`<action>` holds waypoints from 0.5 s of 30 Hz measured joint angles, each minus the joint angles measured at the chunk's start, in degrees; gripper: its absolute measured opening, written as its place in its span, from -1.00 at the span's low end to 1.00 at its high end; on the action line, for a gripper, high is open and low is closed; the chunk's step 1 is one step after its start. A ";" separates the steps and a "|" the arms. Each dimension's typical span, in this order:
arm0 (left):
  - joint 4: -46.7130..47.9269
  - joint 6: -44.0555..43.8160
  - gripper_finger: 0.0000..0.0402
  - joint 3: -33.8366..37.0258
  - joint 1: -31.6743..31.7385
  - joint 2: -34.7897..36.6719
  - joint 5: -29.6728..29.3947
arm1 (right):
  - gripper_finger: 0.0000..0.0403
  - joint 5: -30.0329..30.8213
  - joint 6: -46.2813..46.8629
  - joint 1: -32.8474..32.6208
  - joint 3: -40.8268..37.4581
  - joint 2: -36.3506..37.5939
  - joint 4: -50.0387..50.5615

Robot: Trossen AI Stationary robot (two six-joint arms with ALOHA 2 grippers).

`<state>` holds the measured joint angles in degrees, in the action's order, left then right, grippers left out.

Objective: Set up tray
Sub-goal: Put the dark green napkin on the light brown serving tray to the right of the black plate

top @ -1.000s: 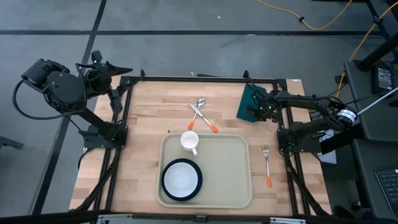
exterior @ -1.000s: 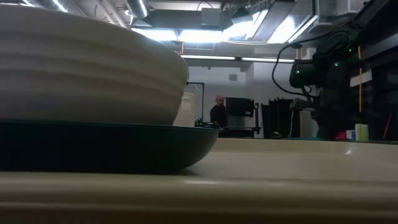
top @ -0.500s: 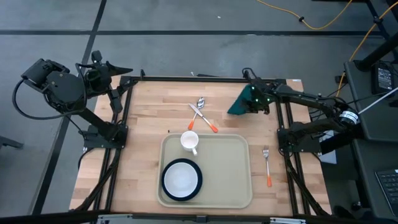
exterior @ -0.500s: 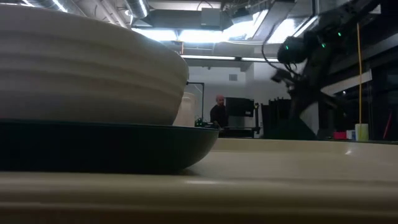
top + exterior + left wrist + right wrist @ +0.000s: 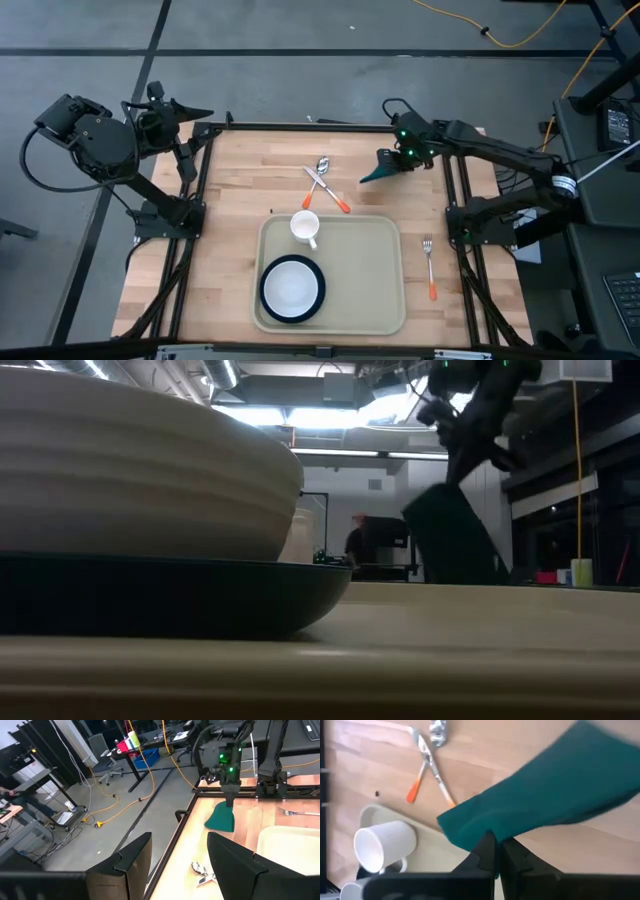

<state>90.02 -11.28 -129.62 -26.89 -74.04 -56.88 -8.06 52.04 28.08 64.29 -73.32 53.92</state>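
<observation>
We see the tray [image 5: 375, 262] near the tabletop's front, already carrying bowl [image 5: 292, 288] and mug [image 5: 305, 227]. Right tool [image 5: 398, 160] pinches the green napkin [image 5: 378, 171] aloft; left tool [image 5: 185, 112] idles agape. Napkin, fork [image 5: 429, 264], spoon [image 5: 318, 176], knife [image 5: 328, 189] remain off-tray.

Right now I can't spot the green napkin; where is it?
In the high view the green napkin hangs from the right pincer above the table's far right part, right of the crossed spoon and knife, beyond the tray.
</observation>
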 joint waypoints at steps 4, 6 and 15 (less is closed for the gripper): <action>-0.01 0.01 -0.07 0.00 0.00 0.00 0.02 | -0.96 2.60 0.16 -2.45 4.35 0.02 3.19; 0.00 0.01 -0.07 0.00 0.00 0.00 0.02 | -0.96 4.00 0.21 -3.68 6.28 0.02 4.41; 0.00 -0.03 -0.07 0.00 0.00 0.00 0.02 | -0.96 7.00 0.36 -9.63 13.52 0.02 6.99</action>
<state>90.02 -11.31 -129.62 -26.89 -74.04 -56.86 -1.05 52.40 18.45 77.81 -73.30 60.91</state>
